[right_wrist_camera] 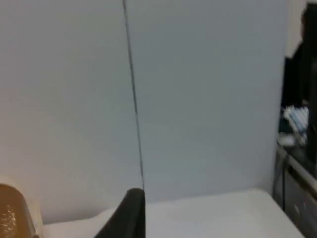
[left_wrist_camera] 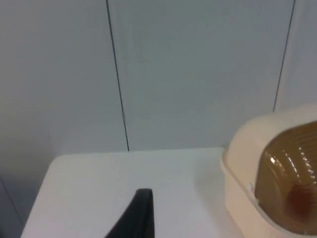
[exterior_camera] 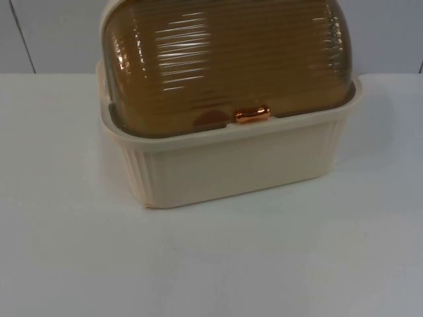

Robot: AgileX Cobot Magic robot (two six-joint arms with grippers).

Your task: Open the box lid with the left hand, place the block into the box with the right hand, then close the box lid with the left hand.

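The box (exterior_camera: 231, 165) stands at the back middle of the table, a cream ribbed tub with a translucent brown ribbed lid (exterior_camera: 225, 59) shut down over it. A copper handle (exterior_camera: 253, 115) sits on the lid's front edge. A dim reddish shape (exterior_camera: 210, 119) shows through the lid beside the handle; I cannot tell what it is. My left gripper (left_wrist_camera: 141, 213) hangs over bare table, well apart from the box (left_wrist_camera: 247, 173) and holding nothing. My right gripper (right_wrist_camera: 130, 213) is also over bare table, away from the lid's edge (right_wrist_camera: 12, 213).
The white table (exterior_camera: 211, 264) stretches wide in front of the box and to both sides. The grey partition wall (exterior_camera: 53, 33) closes off the back. Past the table's right end there is dark clutter (right_wrist_camera: 297, 124).
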